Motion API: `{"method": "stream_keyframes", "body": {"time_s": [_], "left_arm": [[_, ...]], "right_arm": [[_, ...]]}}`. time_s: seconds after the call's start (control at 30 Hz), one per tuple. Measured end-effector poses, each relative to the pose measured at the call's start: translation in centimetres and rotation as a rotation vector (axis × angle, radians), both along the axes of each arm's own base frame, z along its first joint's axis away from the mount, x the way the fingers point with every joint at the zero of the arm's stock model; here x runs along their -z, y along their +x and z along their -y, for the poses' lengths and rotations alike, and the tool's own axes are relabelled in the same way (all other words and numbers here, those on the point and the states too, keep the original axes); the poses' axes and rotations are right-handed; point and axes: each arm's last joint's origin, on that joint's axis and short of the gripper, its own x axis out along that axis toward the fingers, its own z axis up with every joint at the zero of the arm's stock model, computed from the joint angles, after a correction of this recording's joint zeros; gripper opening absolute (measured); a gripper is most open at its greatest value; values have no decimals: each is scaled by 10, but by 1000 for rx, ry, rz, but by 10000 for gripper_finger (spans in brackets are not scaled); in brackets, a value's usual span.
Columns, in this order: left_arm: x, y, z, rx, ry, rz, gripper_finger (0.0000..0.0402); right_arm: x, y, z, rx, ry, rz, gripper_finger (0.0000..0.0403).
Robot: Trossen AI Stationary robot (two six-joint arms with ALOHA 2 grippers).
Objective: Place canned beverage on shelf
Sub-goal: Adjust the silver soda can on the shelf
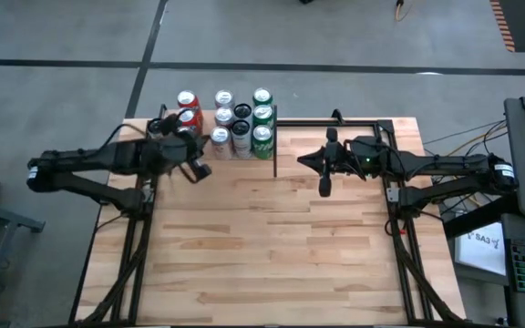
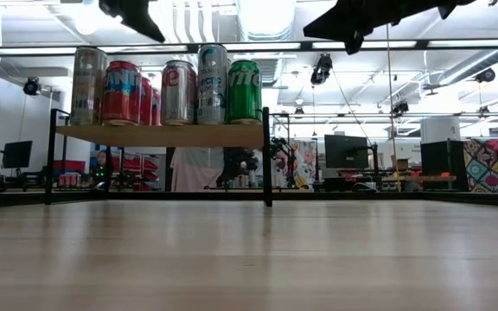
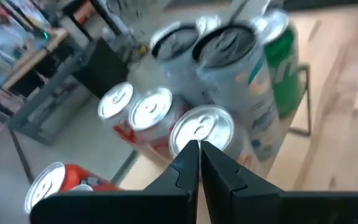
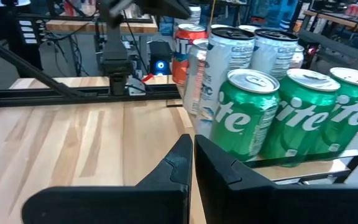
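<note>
The shelf point(image 2: 162, 135) is standing at the 11 o'clock part of the wooden tabletop point(image 1: 272, 246) in the high view, at its far edge. On its board many cans are standing upright and close together: red cola cans point(image 1: 188, 107) on the 9 o'clock side, silver-and-white cans point(image 1: 223, 118) in the middle, and three green Sprite cans point(image 1: 262, 117) in a row on the 3 o'clock side.

The left gripper point(image 1: 200, 169) is hovering at the 7 o'clock corner of the shelf, just above a silver can top point(image 3: 202, 129), and its fingers point(image 3: 185, 168) are pressed together, holding nothing.

The right gripper point(image 1: 324, 185) is hanging over bare table at 4 o'clock from the shelf, well apart from it. Its fingers point(image 4: 178, 163) are also together and empty, pointing past the green cans.
</note>
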Motion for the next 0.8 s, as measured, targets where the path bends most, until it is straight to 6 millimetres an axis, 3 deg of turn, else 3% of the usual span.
{"method": "stream_keyframes", "body": {"time_s": [0.17,0.8], "left_arm": [[-3,6,-12,-11,-41,-75,0],[9,18,-16,-13,-16,-152,0]], "right_arm": [[0,1,-5,-21,-1,-1,9],[0,1,-8,-34,-2,-2,9]]}}
